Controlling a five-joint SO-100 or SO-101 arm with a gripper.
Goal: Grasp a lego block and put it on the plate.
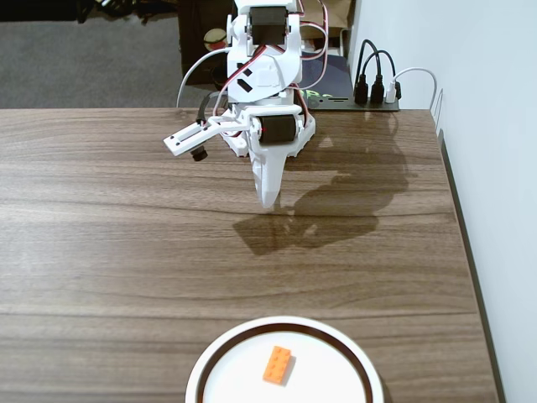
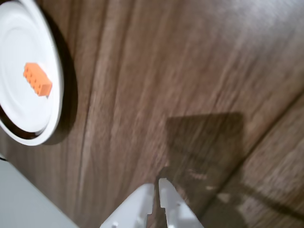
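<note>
Since the brick already lies on the dish, the lines below read the scene as the end of the job.

Lego block: the lego block (image 1: 278,365) lies flat, studs up, on the white inner face of the plate, bottom centre of the fixed view; in the wrist view it (image 2: 37,79) sits at the upper left, nothing touching it.

Plate: the plate (image 1: 220,354) is cut off by the bottom edge of the fixed view, and only its right part (image 2: 53,61) shows in the wrist view; it rests on the wooden table (image 1: 101,235).

Gripper: the gripper (image 1: 270,204) hangs above the middle of the table, well apart from the plate, tips pointing down; in the wrist view it (image 2: 156,185) enters from the bottom edge.

Fingers: pressed together with only a thin slit between them, holding nothing.

Why so: likely the arm is pulled clear of the plate so the brick stays undisturbed.

Task state: judged done, as the brick is inside the brown ring.

Background: cables (image 1: 377,80) run along the table's far edge.
</note>
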